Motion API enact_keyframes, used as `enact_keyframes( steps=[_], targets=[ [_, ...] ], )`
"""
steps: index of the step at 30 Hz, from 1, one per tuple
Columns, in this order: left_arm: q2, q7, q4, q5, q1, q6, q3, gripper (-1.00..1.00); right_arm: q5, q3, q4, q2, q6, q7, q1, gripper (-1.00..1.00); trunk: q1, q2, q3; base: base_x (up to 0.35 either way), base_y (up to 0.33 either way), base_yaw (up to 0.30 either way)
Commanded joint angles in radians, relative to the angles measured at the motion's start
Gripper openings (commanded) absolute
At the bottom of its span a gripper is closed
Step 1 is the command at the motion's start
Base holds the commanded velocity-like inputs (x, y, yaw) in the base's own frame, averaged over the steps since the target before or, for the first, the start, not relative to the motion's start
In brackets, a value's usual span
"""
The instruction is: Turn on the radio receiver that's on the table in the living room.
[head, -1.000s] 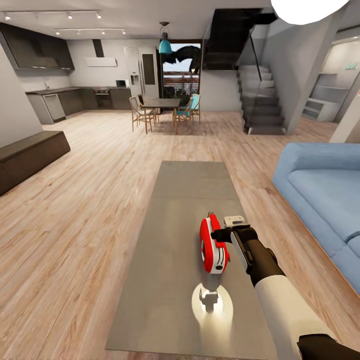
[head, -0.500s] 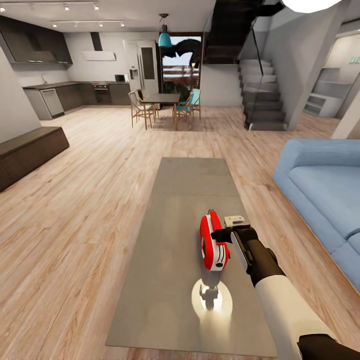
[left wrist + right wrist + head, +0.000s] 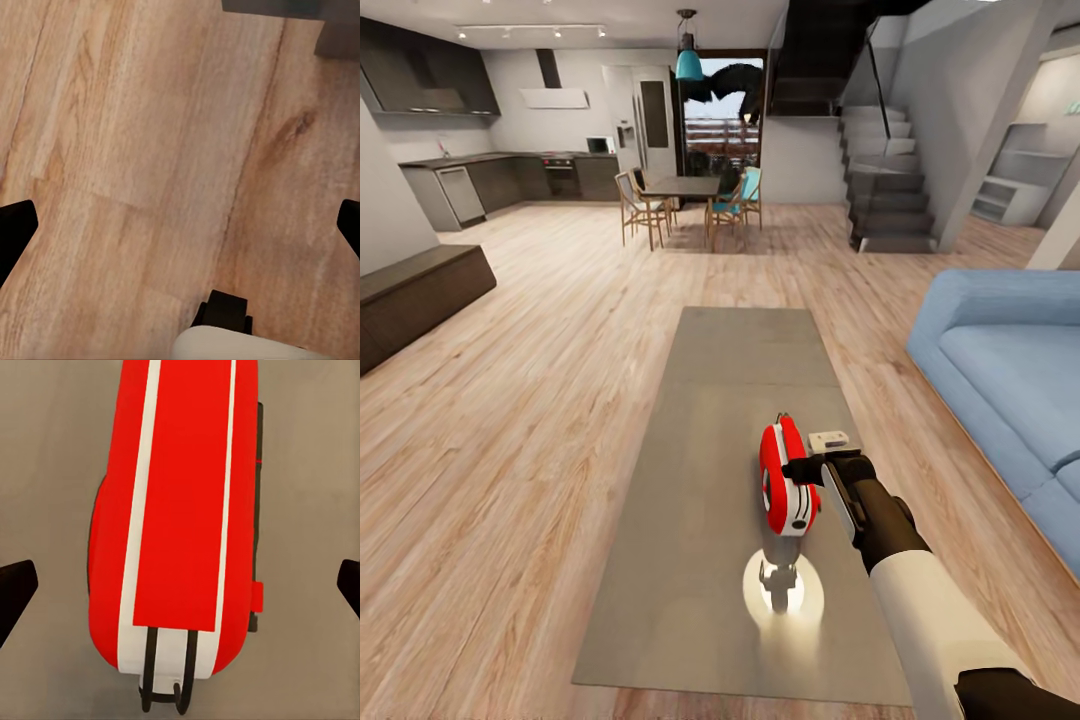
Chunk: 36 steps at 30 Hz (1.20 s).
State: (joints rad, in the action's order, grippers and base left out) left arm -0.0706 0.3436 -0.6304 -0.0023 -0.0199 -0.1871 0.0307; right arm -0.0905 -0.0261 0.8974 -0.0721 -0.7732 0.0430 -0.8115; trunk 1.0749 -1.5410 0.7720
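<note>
The white right arm with black wrist reaches from lower right toward frame centre; its black right gripper (image 3: 797, 470) has jaws spread wide.

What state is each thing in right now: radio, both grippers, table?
radio receiver: standing on edge on the table, not gripped.
right gripper: open, fingertips wide apart, above the radio, clear of its sides.
left gripper: open, over bare wood floor.
table: radio and a bright light reflection on top.
</note>
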Motion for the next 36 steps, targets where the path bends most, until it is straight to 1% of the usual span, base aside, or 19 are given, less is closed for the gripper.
enact_keyframes(
  steps=[1,25,36],
  targets=[
    [0.0,0.0,0.0,0.0,0.0,0.0,0.0,1.0,0.0,0.0,0.0,0.0,0.0,0.0,0.0,1.0,0.0,0.0,0.002,0.0,0.0,0.0],
    [0.0,0.0,0.001,-0.001,0.0,0.0,0.0,1.0,0.0,0.0,0.0,0.0,0.0,0.0,0.0,1.0,0.0,0.0,0.04,0.0,0.0,0.0],
    [0.0,0.0,0.001,-0.001,0.0,0.0,0.0,1.0,0.0,-0.001,-0.001,0.0,0.038,0.0,0.0,1.0,0.0,0.0,0.043,0.0,0.0,0.0]
  ],
)
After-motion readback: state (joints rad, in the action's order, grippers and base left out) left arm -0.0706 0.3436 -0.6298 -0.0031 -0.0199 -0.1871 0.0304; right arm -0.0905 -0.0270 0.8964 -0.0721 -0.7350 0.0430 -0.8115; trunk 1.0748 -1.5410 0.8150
